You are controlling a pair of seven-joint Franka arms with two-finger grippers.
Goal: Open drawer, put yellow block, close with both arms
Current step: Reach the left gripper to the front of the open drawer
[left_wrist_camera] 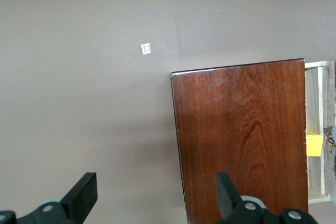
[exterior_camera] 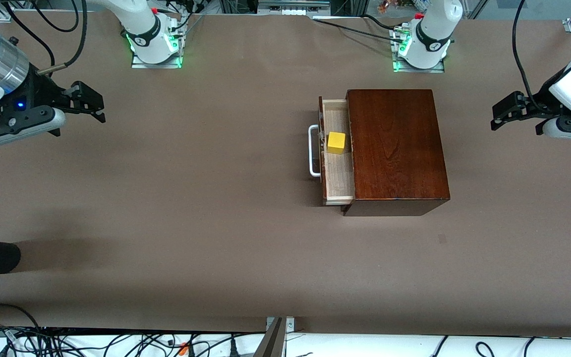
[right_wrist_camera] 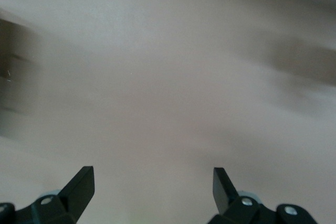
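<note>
The right tool (exterior_camera: 89, 103) hangs at the upper left of the front frame over bare brown surface (exterior_camera: 191, 198), its fingers (right_wrist_camera: 79, 187) spread wide apart and holding nothing. The left tool (exterior_camera: 506, 111) hangs at the upper right of that frame, over the surface at the left arm's end, its fingers (left_wrist_camera: 84, 192) also spread and empty; in its wrist view the box's top fills the lower right. The dark reddish-brown wooden box (exterior_camera: 394, 144) sits right of centre in the front frame. The drawer (exterior_camera: 337, 183) is pulled partly out toward the right arm's end, its white handle (exterior_camera: 313, 151) outermost. The yellow block (exterior_camera: 336, 143) rests in the drawer's pale interior, close to the box's edge.
</note>
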